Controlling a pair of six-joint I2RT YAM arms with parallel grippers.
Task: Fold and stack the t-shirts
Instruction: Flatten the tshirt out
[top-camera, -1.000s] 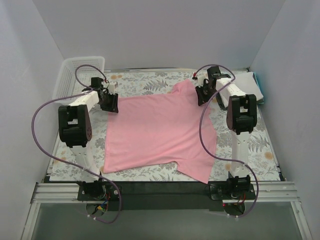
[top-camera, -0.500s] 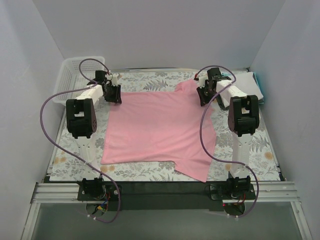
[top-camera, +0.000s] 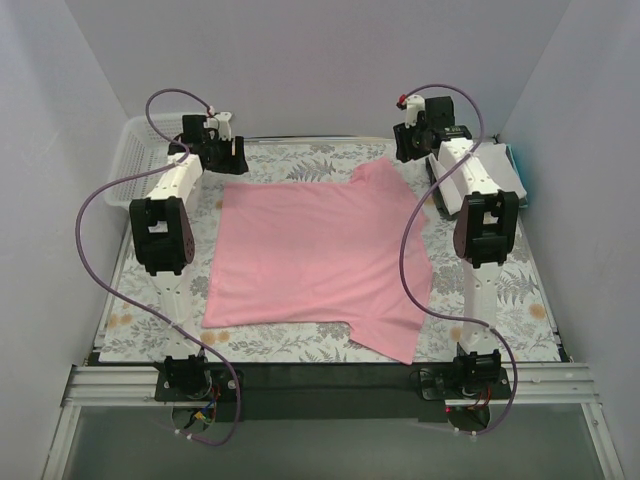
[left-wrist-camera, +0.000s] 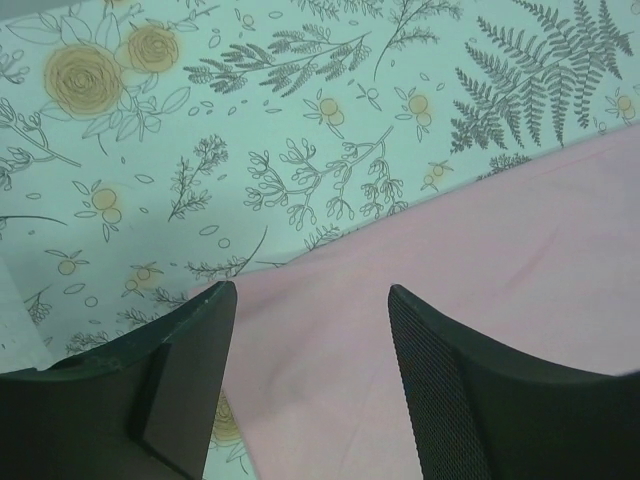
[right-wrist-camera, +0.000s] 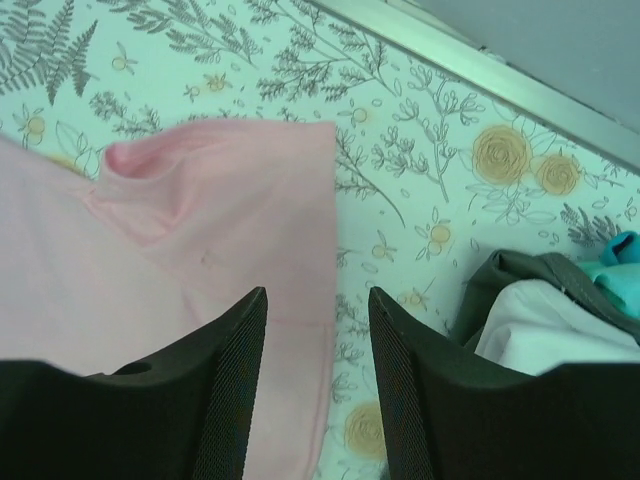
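A plain pink t-shirt (top-camera: 315, 255) lies spread flat on the floral tablecloth (top-camera: 290, 165). My left gripper (top-camera: 228, 150) is open and empty, raised above the shirt's far left corner (left-wrist-camera: 330, 340). My right gripper (top-camera: 410, 140) is open and empty, raised above the shirt's far right sleeve (right-wrist-camera: 220, 200). A stack of folded shirts (top-camera: 495, 170), white with teal and dark edges, lies at the far right; it also shows in the right wrist view (right-wrist-camera: 550, 320).
A white mesh basket (top-camera: 135, 155) stands at the far left corner. White walls close in the table on three sides. A metal rail (right-wrist-camera: 480, 70) runs along the table's far edge.
Both grippers have let go of the shirt's far corners and risen toward the back of the table. The shirt's far edge now lies flat on the cloth.
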